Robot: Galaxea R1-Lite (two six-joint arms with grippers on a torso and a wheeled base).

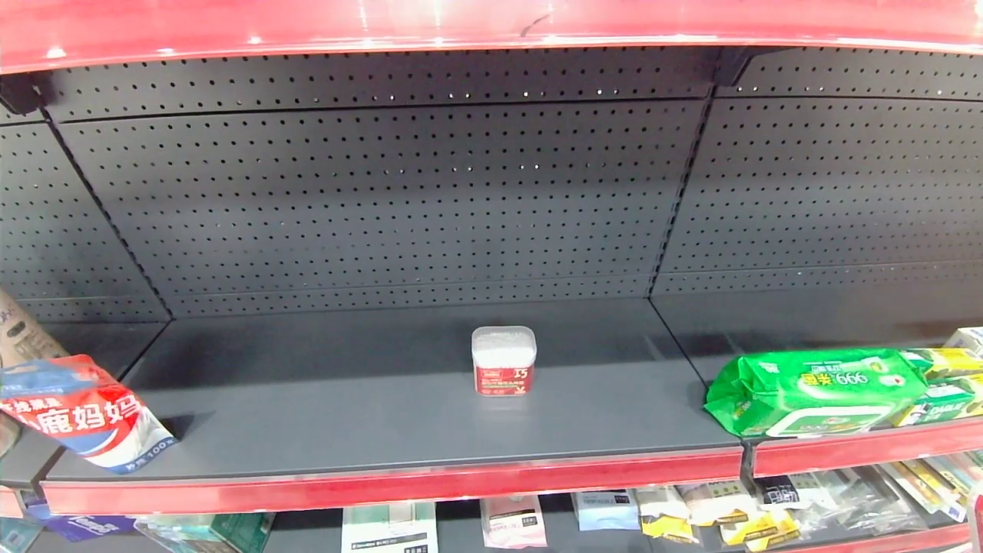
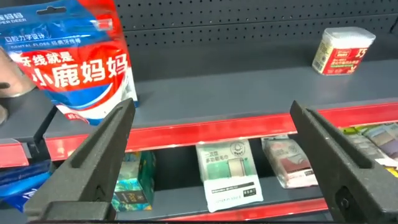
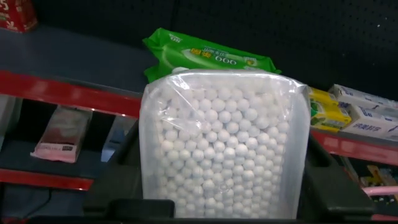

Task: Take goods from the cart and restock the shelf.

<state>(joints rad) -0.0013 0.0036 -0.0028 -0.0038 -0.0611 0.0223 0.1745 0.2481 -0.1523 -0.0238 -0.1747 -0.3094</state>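
Right claw (image 3: 224, 186): you are gripping a clear tub of white beads (image 3: 224, 124) between both fingers; it is tipped over in the grip, out in front of the shelves
Left claw (image 2: 211, 155): it is hanging wide apart with nothing in it, facing the red front lip (image 2: 205, 127)
Shelf board (image 1: 345, 415): bare grey space is lying on either side of 12 o'clock
Blue-and-red bag (image 1: 77, 418): it is leaning at 9 o'clock, close to the front edge
Shelved tub (image 1: 503, 361): it is standing upright at 12 o'clock, mid-board and well apart from its neighbours; it is looking like a match for yours
Green wipes pack (image 1: 814, 388): it is lying flat at 3 o'clock on the next board
Pegboard back (image 1: 384, 207): it is closing off the far side
Risk, lip: coming in too low, you are likely catching the tub's base on the red edge
Risk, neighbour: setting down too near 12 o'clock, you are risking toppling the shelved tub
Risk, grip: the smooth, glossy sides are inviting a slip or tilt
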